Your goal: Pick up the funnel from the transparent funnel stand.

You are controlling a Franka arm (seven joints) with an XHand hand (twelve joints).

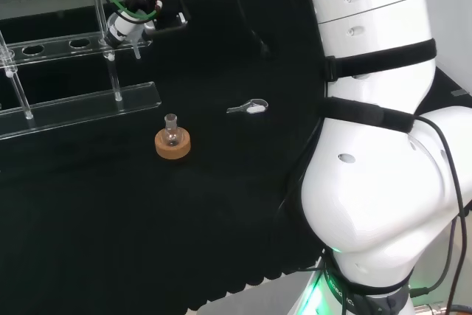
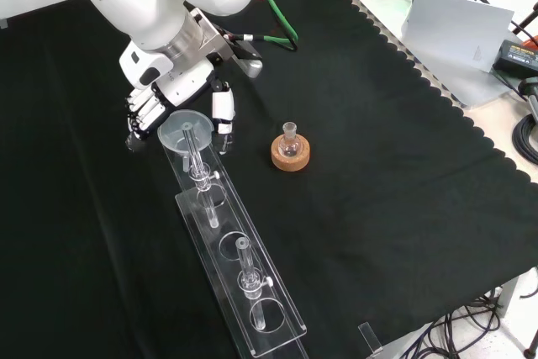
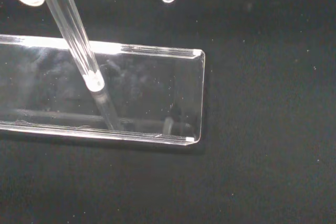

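Reaching hand [image 2: 181, 98] at funnel [image 2: 187, 134] on clear stand [image 2: 252, 292], grasp unclear, no readable writing

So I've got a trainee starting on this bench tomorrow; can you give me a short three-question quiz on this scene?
1. True or false: the funnel sits in the end hole of the clear stand nearest the hand.
2. In the front view, what does the small flask stand on? A) a red ribbed ring B) a cork ring C) bare cloth
3. Fill in: in the head view, the small white spoon lies to the ___ of the cork ring.

Key: 1 true; 2 B; 3 right. The hand's fingers flank the funnel's rim, but whether they touch it is unclear.
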